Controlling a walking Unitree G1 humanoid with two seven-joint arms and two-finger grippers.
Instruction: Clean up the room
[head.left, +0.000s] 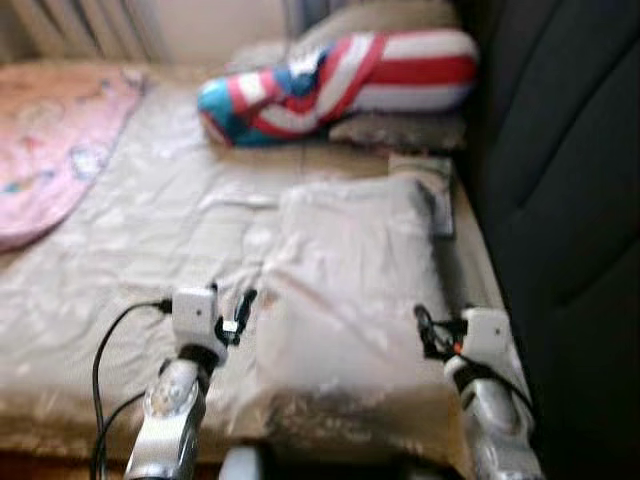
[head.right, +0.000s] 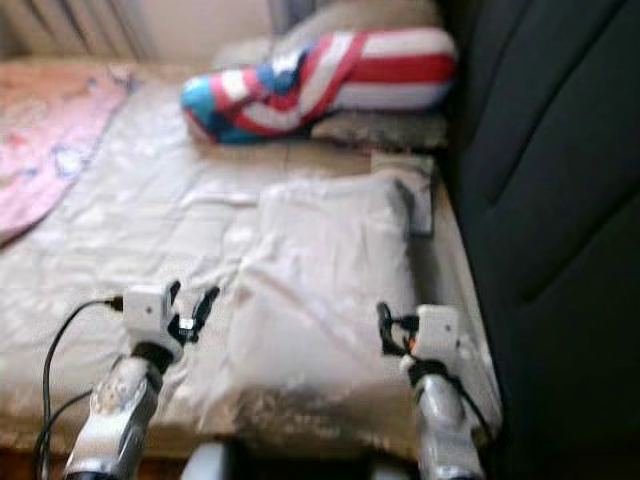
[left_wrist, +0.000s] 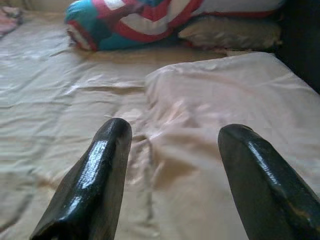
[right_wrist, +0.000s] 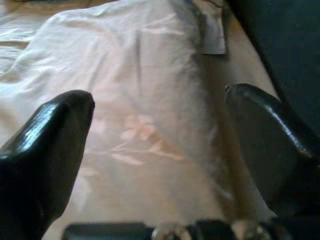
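A pale beige pillow (head.left: 350, 290) lies on the beige bed sheet (head.left: 150, 250) near the bed's front edge. My left gripper (head.left: 240, 312) hovers open at the pillow's left edge, and my right gripper (head.left: 428, 330) hovers open at its right edge. In the left wrist view the two black fingers (left_wrist: 95, 180) frame part of the pillow's left edge (left_wrist: 220, 100). Through the right wrist view the pillow (right_wrist: 130, 80) shows a faint flower print between spread fingers (right_wrist: 50, 145).
A red, white and blue striped bolster (head.left: 340, 80) lies at the head of the bed over a grey pillow (head.left: 400, 130). A pink blanket (head.left: 50, 140) covers the far left. A dark panel (head.left: 560, 200) stands along the bed's right side.
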